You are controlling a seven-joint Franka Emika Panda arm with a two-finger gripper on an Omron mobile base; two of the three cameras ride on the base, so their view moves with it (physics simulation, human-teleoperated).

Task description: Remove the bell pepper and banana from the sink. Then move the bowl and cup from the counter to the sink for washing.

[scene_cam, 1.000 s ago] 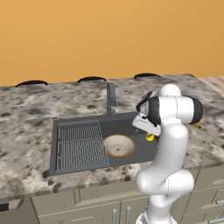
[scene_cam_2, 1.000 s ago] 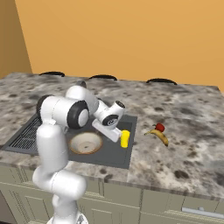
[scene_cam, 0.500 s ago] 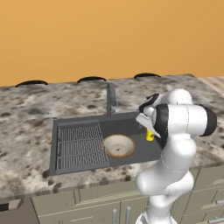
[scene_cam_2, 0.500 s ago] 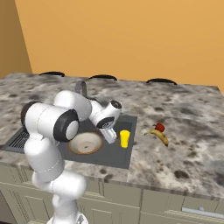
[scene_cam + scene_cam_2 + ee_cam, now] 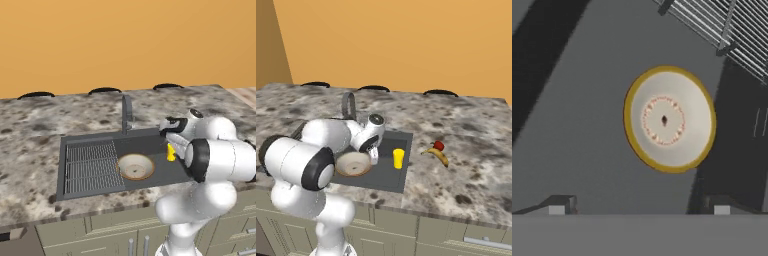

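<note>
Jaws gape wide above the bowl in the sink; no readable writing.

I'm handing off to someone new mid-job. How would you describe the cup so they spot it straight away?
Find the dark grey sink set into the speckled counter. The cup stands upright on the basin floor at the end away from the ribbed drainer, beside the wide beige bowl. It is small, yellow and tapered, unlike the curved banana lying out on the counter.
</note>
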